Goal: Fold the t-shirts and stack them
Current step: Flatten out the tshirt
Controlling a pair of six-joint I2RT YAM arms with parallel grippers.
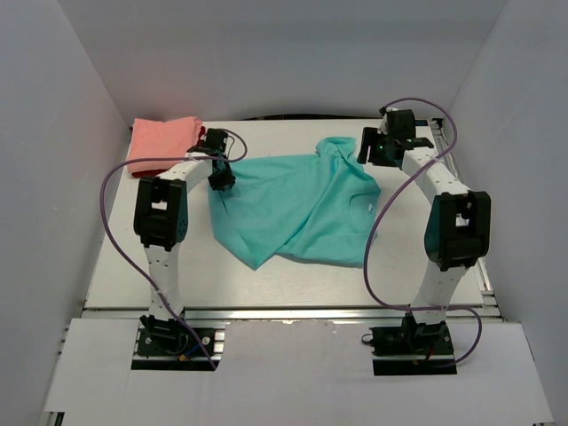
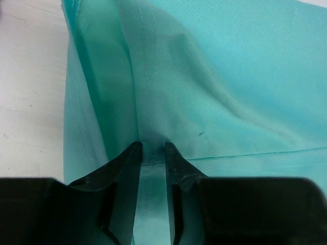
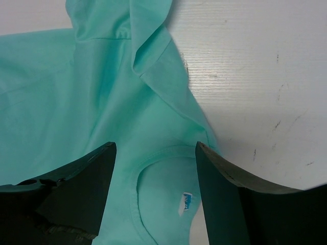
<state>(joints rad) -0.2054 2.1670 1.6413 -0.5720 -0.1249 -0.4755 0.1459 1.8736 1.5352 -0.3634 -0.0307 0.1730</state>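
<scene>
white worktop (image 1: 293, 284) inside grey walls (image 1: 62, 133): teal t-shirt (image 1: 297, 209) lies rumpled mid-surface, salmon-pink t-shirt (image 1: 161, 142) folded at the far left corner. left fingers (image 2: 125, 163) nearly together, closing on a ridge of teal cloth at its left edge; right fingers (image 3: 94, 173) spread wide above the collar (image 3: 150, 167), holding nothing. judgement: right should drop and nip cloth beside the collar, so both arms lift evenly and draw the shirt flat.

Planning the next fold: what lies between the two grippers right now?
Only the teal t-shirt, seen in the top view: the left gripper is closing on its left edge, and the right gripper stands open over its collar.
</scene>
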